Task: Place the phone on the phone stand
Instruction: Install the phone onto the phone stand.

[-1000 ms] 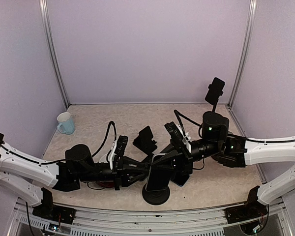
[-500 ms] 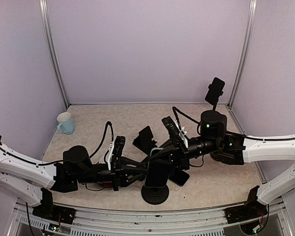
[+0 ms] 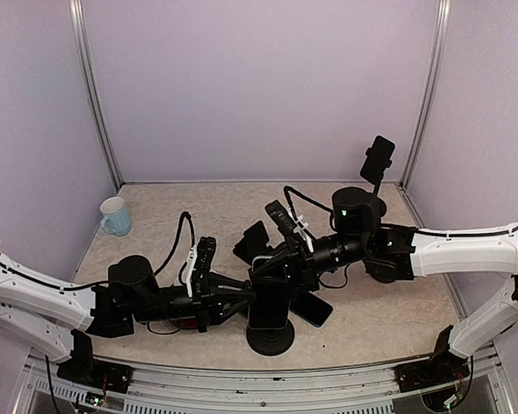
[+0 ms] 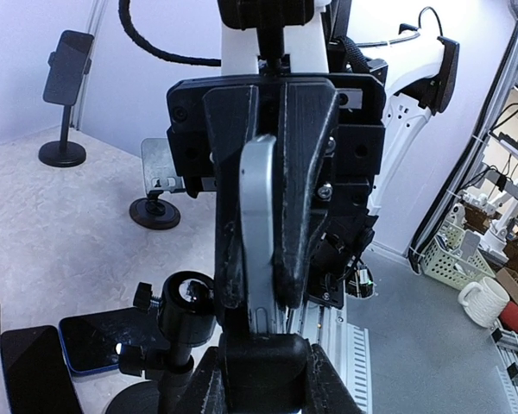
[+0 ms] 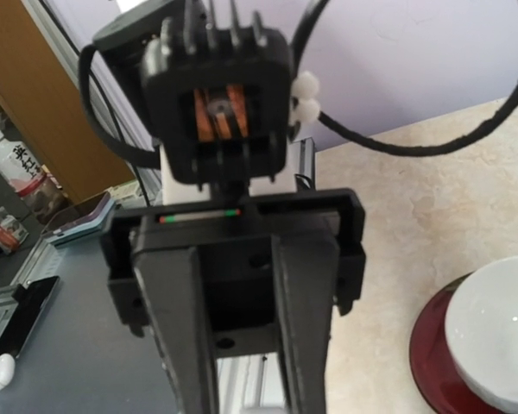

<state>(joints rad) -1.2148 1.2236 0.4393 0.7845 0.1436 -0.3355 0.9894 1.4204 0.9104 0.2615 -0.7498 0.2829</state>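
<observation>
The phone (image 4: 257,224), silver-edged, stands edge-on over the black clamp (image 4: 268,366) of the phone stand. In the top view the clamp (image 3: 269,306) sits above the stand's round base (image 3: 270,338). My right gripper (image 3: 272,269) comes from the right and is shut on the phone's upper part; one finger (image 4: 306,172) flanks the silver edge. My left gripper (image 3: 246,302) comes from the left and is shut on the clamp, with one finger (image 4: 332,388) beside it. In the right wrist view, a pale strip of the phone (image 5: 268,405) shows between my fingers.
A second phone (image 3: 312,309) lies flat by the stand base, and a blue one (image 4: 95,341) shows beside it. A small black stand (image 3: 257,241) is behind. A tall stand (image 3: 377,164) holding a phone is at the back right. A light blue mug (image 3: 115,216) is at the far left.
My right gripper has moved left and a little farther back with the phone. The left gripper and the clamp have shifted slightly left with it.
</observation>
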